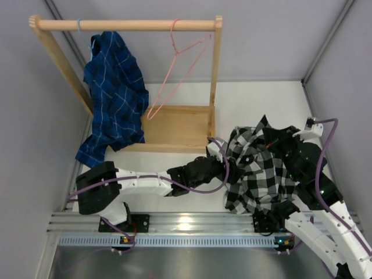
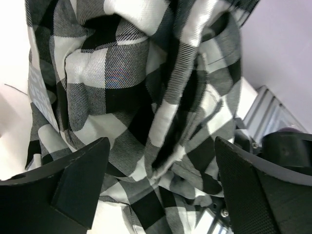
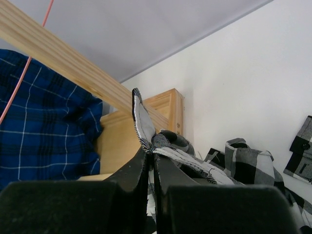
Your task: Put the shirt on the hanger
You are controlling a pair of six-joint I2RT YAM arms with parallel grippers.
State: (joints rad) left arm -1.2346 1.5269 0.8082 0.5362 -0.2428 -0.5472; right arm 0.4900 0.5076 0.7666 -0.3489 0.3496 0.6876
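Shirt (image 1: 256,168): bunched at the near right of the counter (image 1: 256,99), well apart from the hanger (image 1: 180,70) hung on the far rail (image 1: 128,25).
Left claw (image 2: 161,146): spread wide just beside the fabric, nothing gripped.
Right claw (image 3: 152,152): pressed together, a fold of shirt edge pinched.
Handling: judged soft, light and floppy; best taken at collar or shoulder.
Hidden: collar and sleeves cannot be told apart among the folds.

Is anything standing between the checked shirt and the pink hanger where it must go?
Yes: the rack's right wooden post stands between the shirt and the hanger. The blue shirt hangs farther left, out of the way.
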